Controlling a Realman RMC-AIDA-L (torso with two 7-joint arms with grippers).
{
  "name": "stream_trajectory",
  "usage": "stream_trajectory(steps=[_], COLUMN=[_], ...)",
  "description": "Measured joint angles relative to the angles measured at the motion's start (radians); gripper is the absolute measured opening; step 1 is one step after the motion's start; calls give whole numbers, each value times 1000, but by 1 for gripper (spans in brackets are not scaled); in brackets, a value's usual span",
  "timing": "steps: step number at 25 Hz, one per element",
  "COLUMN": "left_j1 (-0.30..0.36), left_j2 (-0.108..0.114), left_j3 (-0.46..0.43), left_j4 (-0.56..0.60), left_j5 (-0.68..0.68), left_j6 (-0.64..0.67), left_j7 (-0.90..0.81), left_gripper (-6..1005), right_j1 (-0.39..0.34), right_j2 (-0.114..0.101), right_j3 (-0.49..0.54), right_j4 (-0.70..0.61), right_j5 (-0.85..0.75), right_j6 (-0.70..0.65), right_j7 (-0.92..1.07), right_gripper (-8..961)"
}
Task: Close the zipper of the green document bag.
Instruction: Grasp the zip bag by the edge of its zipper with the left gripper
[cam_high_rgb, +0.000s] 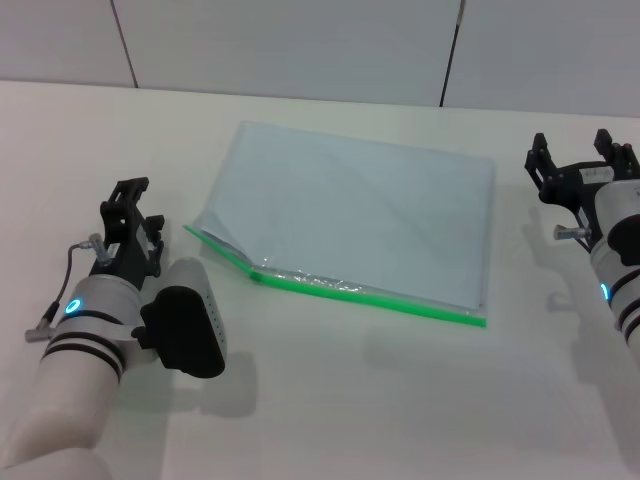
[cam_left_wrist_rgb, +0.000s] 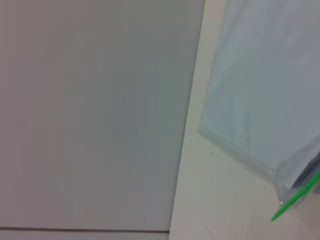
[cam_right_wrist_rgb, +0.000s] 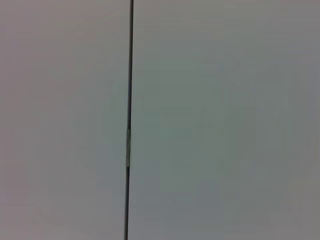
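Left tool (cam_high_rgb: 128, 225) sits low on the robot's left side of the worktop (cam_high_rgb: 330, 400), just beside the near-left corner of the green document bag (cam_high_rgb: 370, 215) but not touching it. Its black fingers (cam_high_rgb: 120, 205) stand spread w/ a gap between them, nothing held. Right tool (cam_high_rgb: 583, 160) is over at the far right edge, near the bag's right short side, apart from it; its two finger pairs also spread, holding nothing.

Bag lies flat, roughly mid-worktop, turned a bit so its long edges run diagonally. Translucent pale blue-grey plastic, w/ a faint crease across the top face. Zipper (cam_high_rgb: 370, 295) is the bright green strip along the long edge nearest the robot, running from the left corner to the right corner. At the left end the upper layer lifts away from the green strip, so the mouth gapes there; further right the layers lie close together, can't tell if sealed.

Left wrist view: bag corner (cam_left_wrist_rgb: 260, 100) w/ the gaping mouth and a bit of green strip (cam_left_wrist_rgb: 295, 197), plus grey wall panels behind. Right wrist view: only grey wall w/ a dark vertical seam (cam_right_wrist_rgb: 129, 120).
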Motion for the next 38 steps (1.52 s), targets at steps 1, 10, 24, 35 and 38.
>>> stream_trajectory(steps=[1, 10, 24, 35, 38], left_j1=[-2, -18, -42, -53, -55], left_j2=[0, -1, 0, -1, -2], left_j3=[0, -4, 4, 3, 3], left_j4=[-2, -23, -35, -19, -10], left_j5=[0, -1, 0, 9, 9], left_j6=[4, 57, 76, 102, 114], left_j7=[0, 6, 25, 72, 93], left_gripper=[580, 580, 581, 581, 581], right_j1=[0, 0, 2, 3, 3], right_j2=[0, 1, 1, 2, 2], right_j3=[0, 0, 0, 0, 0], right_j4=[0, -1, -3, -3, -3], right_j5=[0, 0, 0, 0, 0], right_j6=[0, 0, 0, 0, 0], right_j7=[0, -2, -5, -5, -5], right_gripper=[760, 760, 760, 759, 759])
